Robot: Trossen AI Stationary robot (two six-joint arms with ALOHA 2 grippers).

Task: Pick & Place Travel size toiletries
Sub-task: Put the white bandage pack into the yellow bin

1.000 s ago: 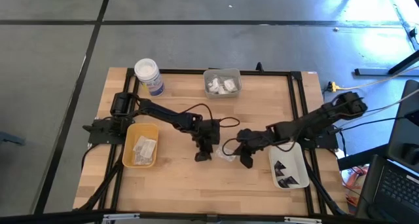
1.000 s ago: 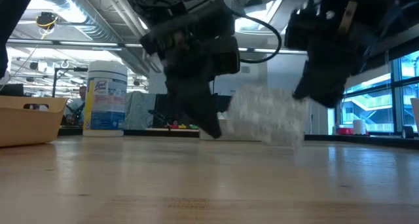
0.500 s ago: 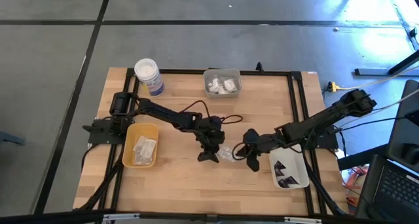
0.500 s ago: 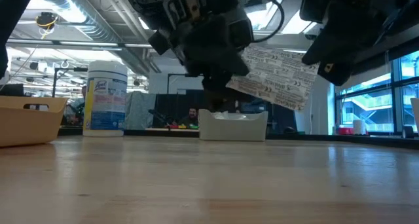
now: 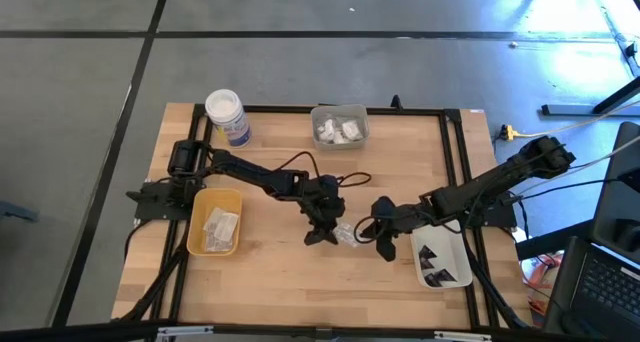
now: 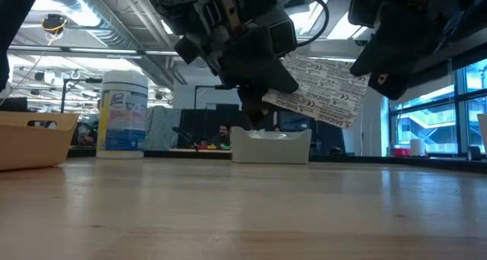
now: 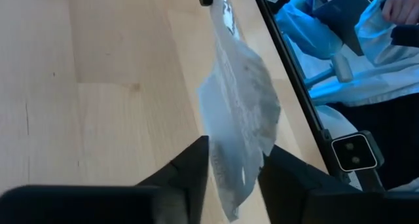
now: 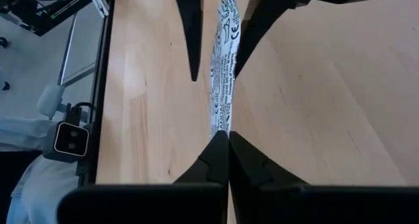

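A flat white sachet (image 5: 345, 234) with dark print hangs in the air over the table's middle, between my two grippers. In the low view the sachet (image 6: 319, 89) shows its printed face, slightly tilted. My right gripper (image 8: 222, 133) is shut on the end toward the table's right. My left gripper (image 7: 237, 145) comes from the left and is open, one finger on each side of the sachet's (image 7: 239, 112) other end. In the right wrist view those two fingers straddle the sachet (image 8: 224, 60). My right gripper pinches the sachet's right-hand end (image 8: 222, 124) between its two shut fingertips, slanting down from the table's right side. The sachet stands out from the fingertips toward the left gripper, lifted clear of the table. My left gripper: I cannot tell whether its fingers touch the sachet.
A yellow tray (image 5: 200, 244) with pale packets lies at the left. A clear tray (image 5: 340, 140) with white packets stands at the far edge beside a white jar (image 5: 227, 115). A white tray (image 5: 455, 244) with dark wedges lies at the right. A person (image 7: 347, 27) stands beyond the table.
My right gripper has risen, lifting the sachet off the table. My left gripper has tipped its fingers up from the table and now has them around the sachet's left end.
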